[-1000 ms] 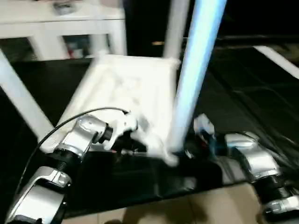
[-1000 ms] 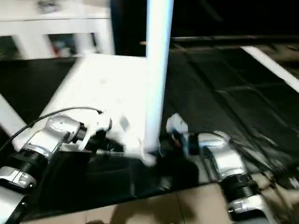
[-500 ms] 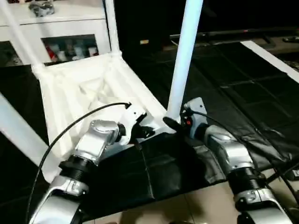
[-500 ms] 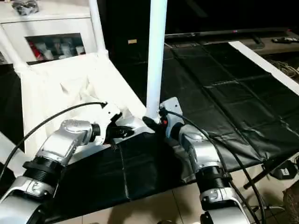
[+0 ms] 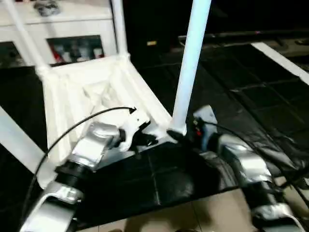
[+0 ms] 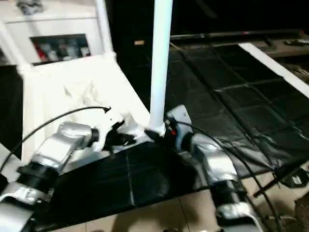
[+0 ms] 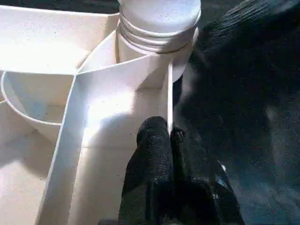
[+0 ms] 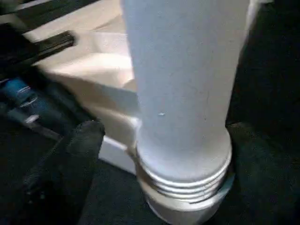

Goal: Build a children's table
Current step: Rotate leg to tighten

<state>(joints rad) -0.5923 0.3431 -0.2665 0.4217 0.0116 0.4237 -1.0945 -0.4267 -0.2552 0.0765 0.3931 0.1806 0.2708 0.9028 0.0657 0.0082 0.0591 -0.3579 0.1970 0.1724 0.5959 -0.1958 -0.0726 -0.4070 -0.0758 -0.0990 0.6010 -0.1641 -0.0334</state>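
In the left eye view, the upturned table top [image 5: 91, 92] is seen at left of centre, ribbed side up, on a black sheet [image 5: 251, 92]. Three legs stand in its sockets: a near leg [image 5: 189, 63] rising at centre, and two far legs [image 5: 119, 26] at the upper left. A fourth leg [image 5: 17, 140] is seen slanting at the left edge. A white cabinet [image 5: 72, 29] is seen behind, at the top left.

The left gripper [image 5: 147, 138] is set at the top's near rim, the right gripper [image 5: 179, 137] just beside the near leg's foot.

In the left wrist view, the left jaws are seen pinched shut on the thin rim wall [image 7: 169, 101], below the socket [image 7: 157, 51].

In the right wrist view, one finger [image 8: 75, 159] of the right jaws is seen apart from the leg; the jaws stand wide, nothing held.
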